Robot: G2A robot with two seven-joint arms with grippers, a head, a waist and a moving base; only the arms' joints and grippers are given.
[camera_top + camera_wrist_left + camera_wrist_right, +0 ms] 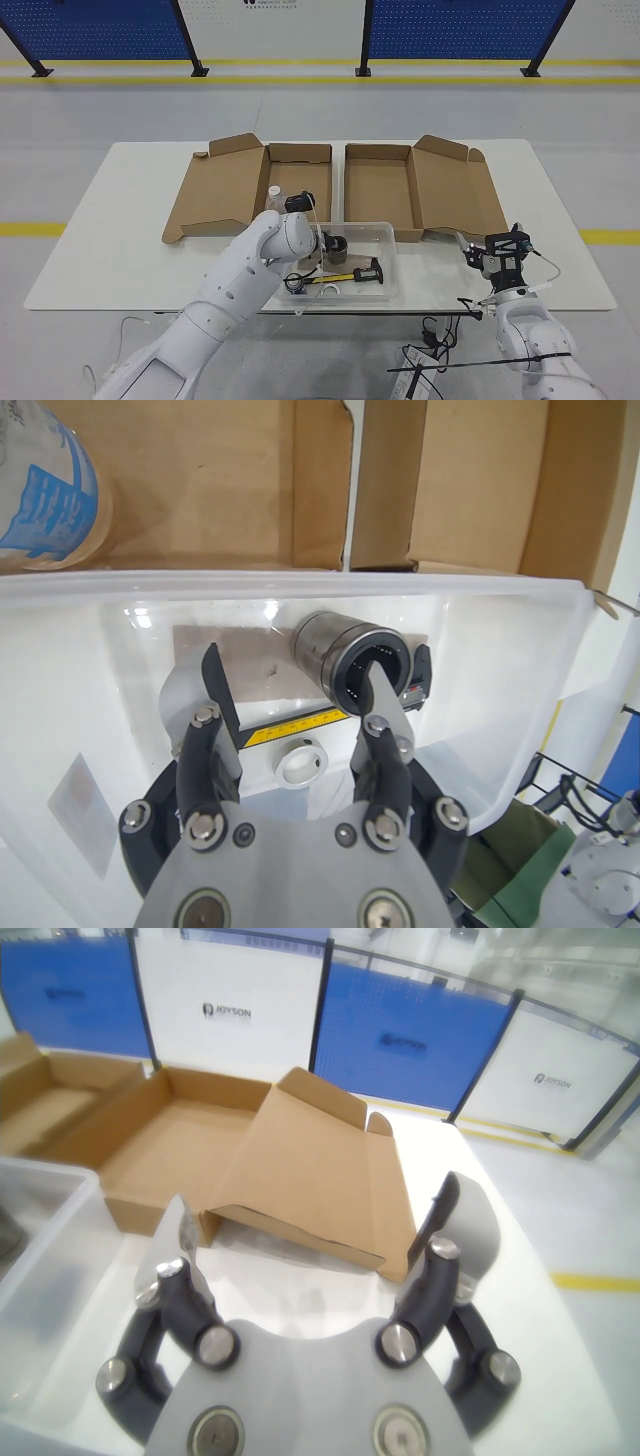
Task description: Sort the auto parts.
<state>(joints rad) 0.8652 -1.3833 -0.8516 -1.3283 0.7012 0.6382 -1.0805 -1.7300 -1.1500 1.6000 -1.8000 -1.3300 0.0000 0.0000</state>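
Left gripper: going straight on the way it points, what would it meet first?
Probably the metal cylinder in the clear bin; one fingertip seems already at its bore, depth unclear.

We see our left gripper point(292, 660) low in the clear bin point(300, 582), fingers point(220, 690) wide apart. At one o'clock from it, one fingertip point(382, 692) sits in the mouth of the metal tube point(340, 650). A silver ring point(300, 767) lies between the fingers, by a yellow ruler point(295, 727).

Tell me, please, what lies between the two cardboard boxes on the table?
Only a bare strip of table, visible in the top view.
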